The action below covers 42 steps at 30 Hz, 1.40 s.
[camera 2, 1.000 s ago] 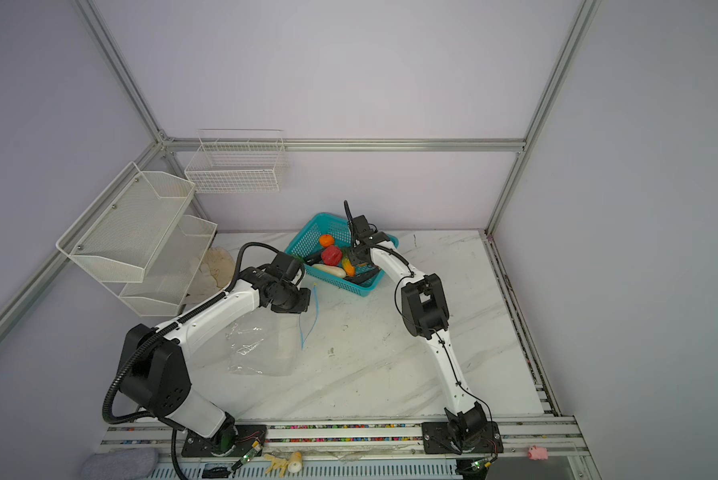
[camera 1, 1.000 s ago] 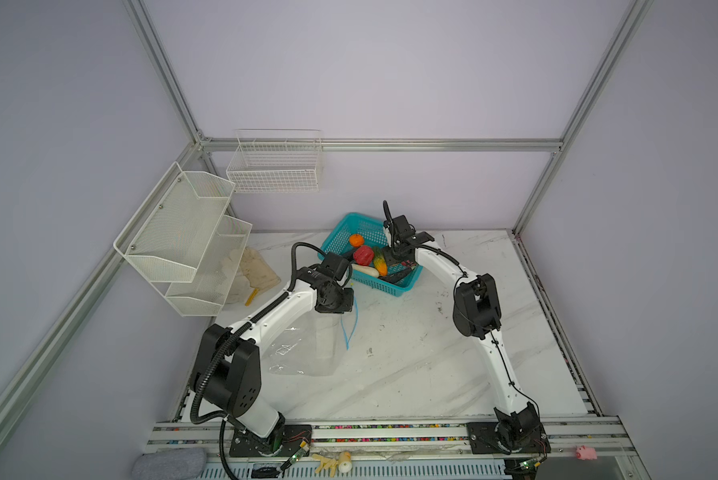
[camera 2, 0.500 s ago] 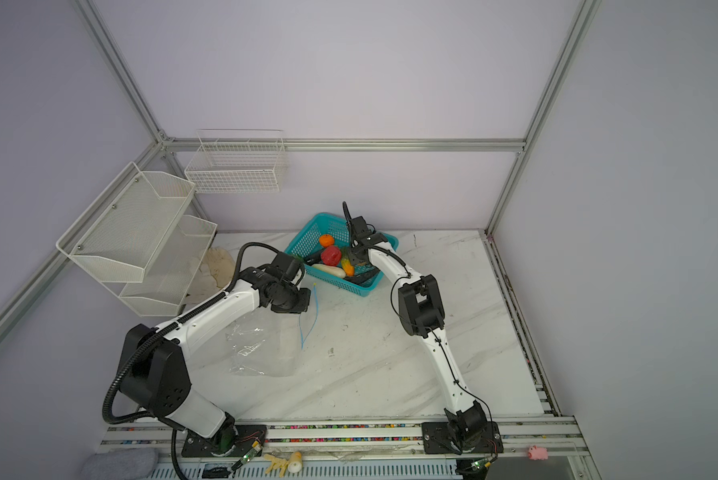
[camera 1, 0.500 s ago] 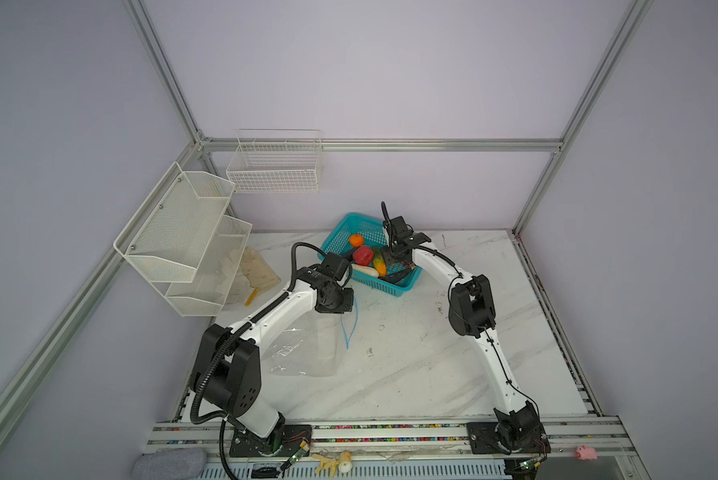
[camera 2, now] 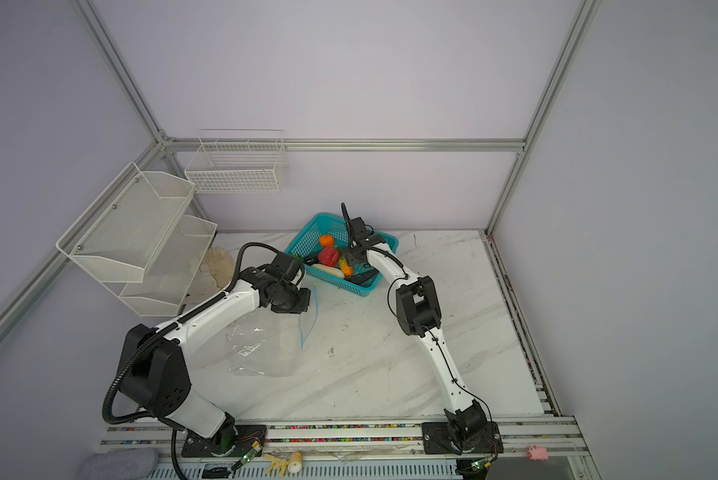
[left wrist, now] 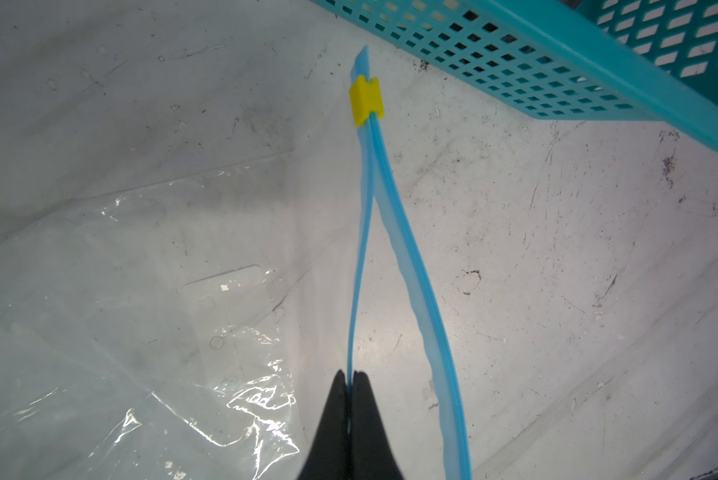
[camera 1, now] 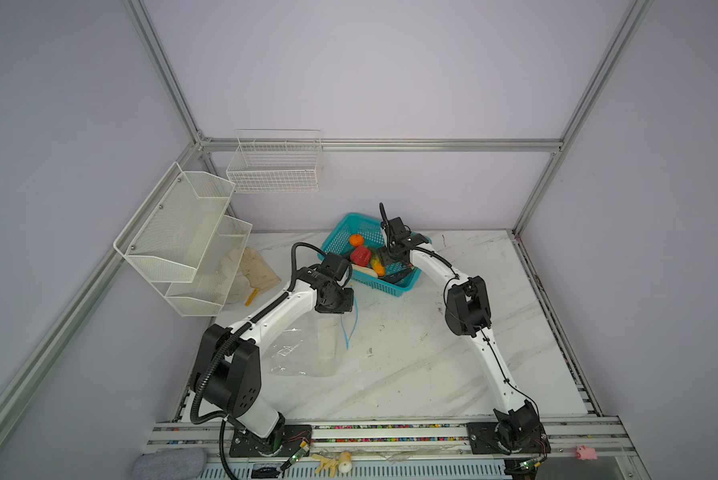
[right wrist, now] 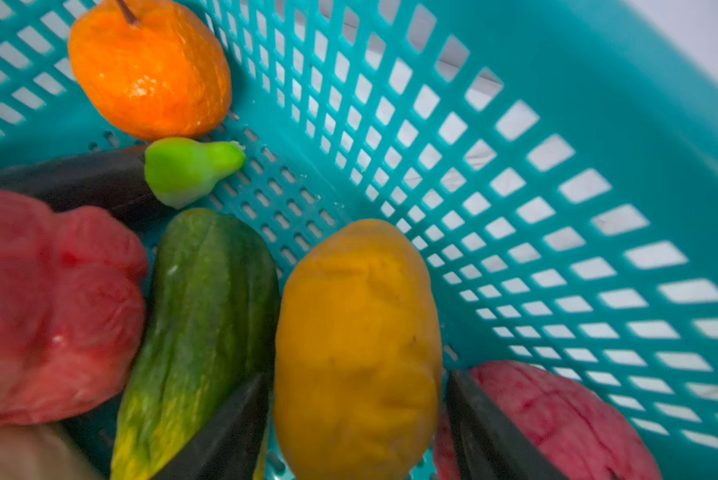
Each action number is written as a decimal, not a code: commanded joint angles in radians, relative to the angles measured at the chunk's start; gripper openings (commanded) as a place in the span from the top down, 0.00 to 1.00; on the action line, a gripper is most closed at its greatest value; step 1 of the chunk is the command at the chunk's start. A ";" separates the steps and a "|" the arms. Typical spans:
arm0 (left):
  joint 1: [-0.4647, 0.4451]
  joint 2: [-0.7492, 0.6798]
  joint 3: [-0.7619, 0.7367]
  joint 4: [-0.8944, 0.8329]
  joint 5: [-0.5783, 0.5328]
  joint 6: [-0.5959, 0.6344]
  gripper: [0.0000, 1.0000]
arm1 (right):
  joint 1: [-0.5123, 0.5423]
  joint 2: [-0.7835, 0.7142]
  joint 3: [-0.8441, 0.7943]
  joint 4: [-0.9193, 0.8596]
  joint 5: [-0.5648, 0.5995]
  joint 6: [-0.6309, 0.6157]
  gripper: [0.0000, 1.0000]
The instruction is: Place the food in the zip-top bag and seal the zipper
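on the marble tabletop the clear zip-top bag lies with its mouth towards the teal basket near it. all the food sits in that basket, none in the bag. the right pincer stands wide astride the yellow-orange piece, whose long axis runs between the jaws, so this arm is nearer. the left pincer is clamped on one lip of the zipper, mouth parted, yellow slider at the basket end.
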<state>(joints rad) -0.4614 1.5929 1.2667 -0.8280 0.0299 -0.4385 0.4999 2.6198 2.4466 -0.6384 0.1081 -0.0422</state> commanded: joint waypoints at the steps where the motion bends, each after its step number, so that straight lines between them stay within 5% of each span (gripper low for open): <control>1: -0.007 -0.010 0.060 0.001 -0.004 -0.016 1.00 | -0.006 0.038 0.035 -0.017 0.000 -0.014 0.27; 10: -0.009 -0.009 0.059 -0.002 -0.007 -0.016 1.00 | -0.006 0.037 0.038 0.043 -0.002 0.002 0.27; 17: -0.010 -0.004 0.066 -0.002 -0.007 -0.016 1.00 | -0.007 0.064 0.059 0.045 -0.005 0.012 0.17; 42: -0.010 -0.002 0.068 -0.003 -0.012 -0.017 1.00 | -0.006 0.105 0.073 0.016 -0.128 0.084 0.23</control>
<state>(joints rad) -0.4671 1.5932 1.2667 -0.8318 0.0284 -0.4389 0.4973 2.6904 2.5225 -0.5629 0.0311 0.0109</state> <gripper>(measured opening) 0.047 0.771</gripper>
